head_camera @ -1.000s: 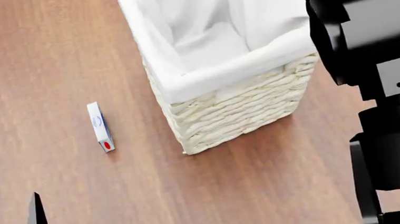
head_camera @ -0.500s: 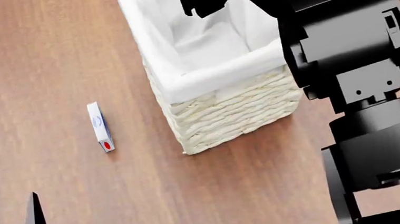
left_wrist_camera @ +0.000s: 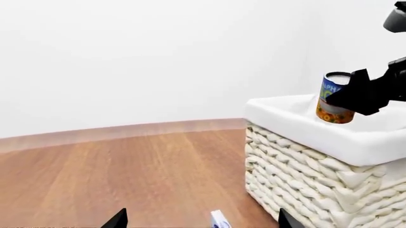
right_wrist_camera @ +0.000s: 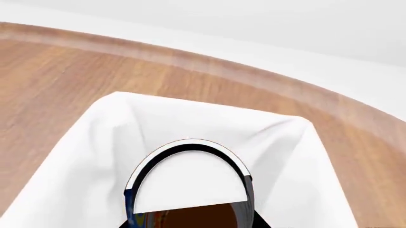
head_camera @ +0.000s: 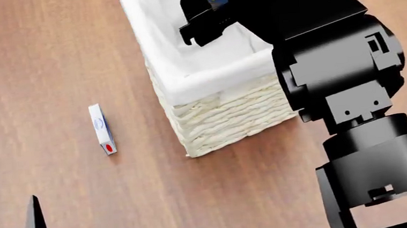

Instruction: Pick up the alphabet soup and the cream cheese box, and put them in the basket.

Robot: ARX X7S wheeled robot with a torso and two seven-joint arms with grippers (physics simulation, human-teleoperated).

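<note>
1. Over the basket point(head_camera: 186, 77), the right gripper point(head_camera: 214, 8) holds the alphabet soup point(left_wrist_camera: 334, 97) above the liner-covered opening. The fingers are clamped on the can, one on each side, as the left wrist view shows.

2. Change since one second ago: the right arm was then at the right edge of the head view, clear of the basket. Half a second ago it had reached over the near rim. It now extends further across the opening, and the blue label of the can shows at the top of the head view.

3. The right wrist view confirms the position: the pale lid of the can sits directly in front of the white liner point(right_wrist_camera: 209, 128), with wooden floor point(right_wrist_camera: 63, 61) beyond the basket.

4. Judgement: the carry is essentially complete. The can appears ready for release; some lowering first would reduce the chance of a bounce or a tip against the rim.

5. The cream cheese box point(head_camera: 102, 128) lies on the floor left of the basket, near it but not touching, and has not moved across the three head views.

6. The left gripper point(left_wrist_camera: 199, 221) shows only two dark fingertips point(left_wrist_camera: 116, 219) set apart, with nothing between them, facing the box. It is likely placed for the second pick.
</note>
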